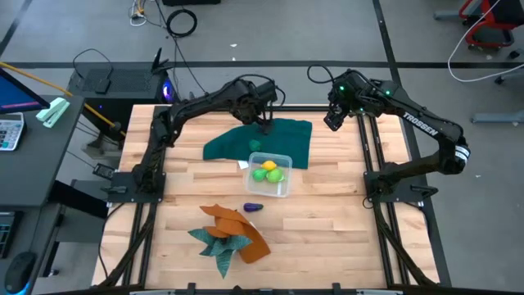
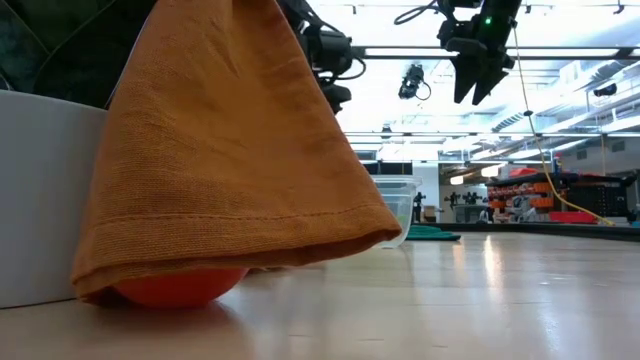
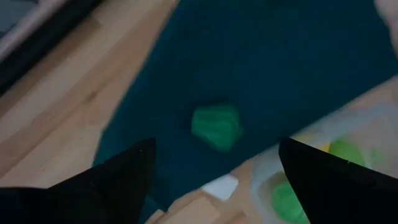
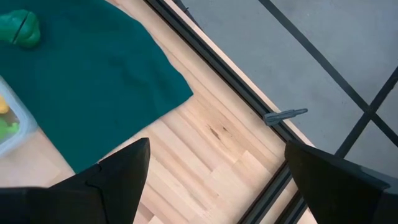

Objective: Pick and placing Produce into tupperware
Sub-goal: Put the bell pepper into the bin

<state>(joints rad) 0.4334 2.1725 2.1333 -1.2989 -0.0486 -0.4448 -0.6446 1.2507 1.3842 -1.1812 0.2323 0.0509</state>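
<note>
The clear tupperware [image 1: 282,190] stands mid-table and holds a yellow piece [image 1: 269,166] and two light green pieces [image 1: 267,174]. A green piece [image 3: 216,126] lies on the dark green cloth [image 1: 282,135], just beyond the tub. A purple piece [image 1: 252,207] lies on the wood near the tub. My left gripper [image 1: 265,125] hangs open above the cloth, over the green piece and clear of it. My right gripper [image 1: 332,121] waits open, high over the bare wood to the right of the cloth. In the low view a red round piece [image 2: 180,285] shows under the orange cloth [image 2: 230,150].
Crumpled orange and teal cloths [image 1: 229,233] lie near the front edge, left of centre. A white tag [image 3: 219,186] lies at the dark cloth's edge beside the tub [image 3: 323,168]. Bare wood [image 1: 327,238] lies to the tub's right and front.
</note>
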